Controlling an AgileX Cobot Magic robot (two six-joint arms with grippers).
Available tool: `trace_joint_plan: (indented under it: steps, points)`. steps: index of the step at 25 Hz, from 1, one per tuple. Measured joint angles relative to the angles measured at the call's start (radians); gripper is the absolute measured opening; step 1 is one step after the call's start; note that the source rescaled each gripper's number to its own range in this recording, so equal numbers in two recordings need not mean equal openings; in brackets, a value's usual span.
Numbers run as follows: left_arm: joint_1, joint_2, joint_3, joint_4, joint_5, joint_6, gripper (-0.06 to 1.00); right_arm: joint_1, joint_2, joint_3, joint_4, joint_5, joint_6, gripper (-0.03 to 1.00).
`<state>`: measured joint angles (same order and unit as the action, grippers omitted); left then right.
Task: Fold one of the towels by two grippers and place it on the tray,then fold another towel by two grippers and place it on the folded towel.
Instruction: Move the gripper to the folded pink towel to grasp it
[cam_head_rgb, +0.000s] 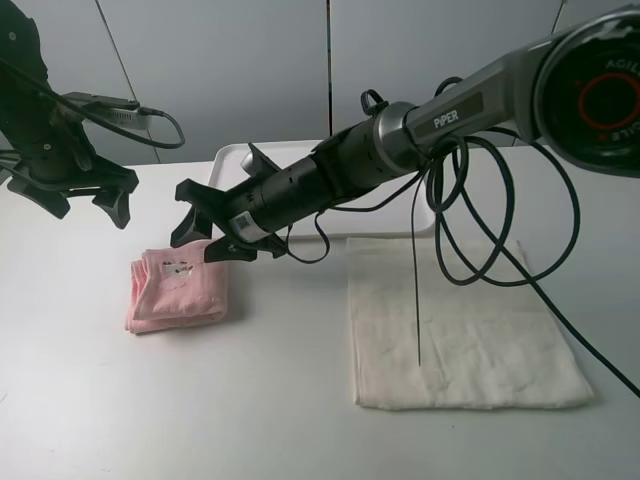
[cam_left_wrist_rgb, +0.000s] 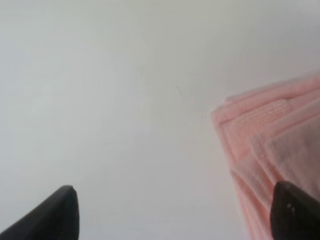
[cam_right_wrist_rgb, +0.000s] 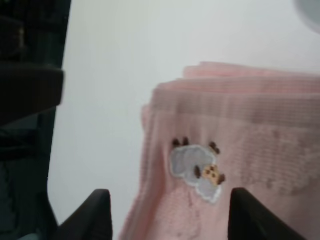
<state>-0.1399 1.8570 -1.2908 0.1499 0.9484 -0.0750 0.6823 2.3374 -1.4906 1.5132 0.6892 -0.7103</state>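
While folded pink terry towel (cam_head_rgb: 178, 292) lies bunched, right hand (cam_head_rgb: 198, 240) gapes above; left hand (cam_head_rgb: 88, 207) wide.

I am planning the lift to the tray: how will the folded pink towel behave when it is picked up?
The pink towel is terry cloth, so it will probably be floppy and sag where unsupported. Its stacked layers, visible at the edge, may slide apart if only one corner is held. It looks light and unlikely to roll.

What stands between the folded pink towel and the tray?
Nothing visible lies on the table between pink towel and tray; only the right arm crosses above the gap, hiding part of the tray's rim.
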Motion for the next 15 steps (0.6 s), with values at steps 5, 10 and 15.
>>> trace_joint_plan:
  steps: [5, 10, 15]
  points:
    - [0.000, 0.000, 0.000, 0.000, 0.000, 0.006, 0.99, -0.004, 0.000, 0.000, -0.214, -0.055, 0.155, 0.57]
    - [0.000, 0.000, 0.000, 0.000, -0.002, 0.007, 0.99, -0.004, 0.006, 0.000, -0.300, -0.068, 0.217, 0.58]
    - [0.000, 0.000, 0.000, -0.027, -0.002, 0.041, 0.99, -0.004, 0.047, -0.028, -0.309, -0.036, 0.236, 0.58]
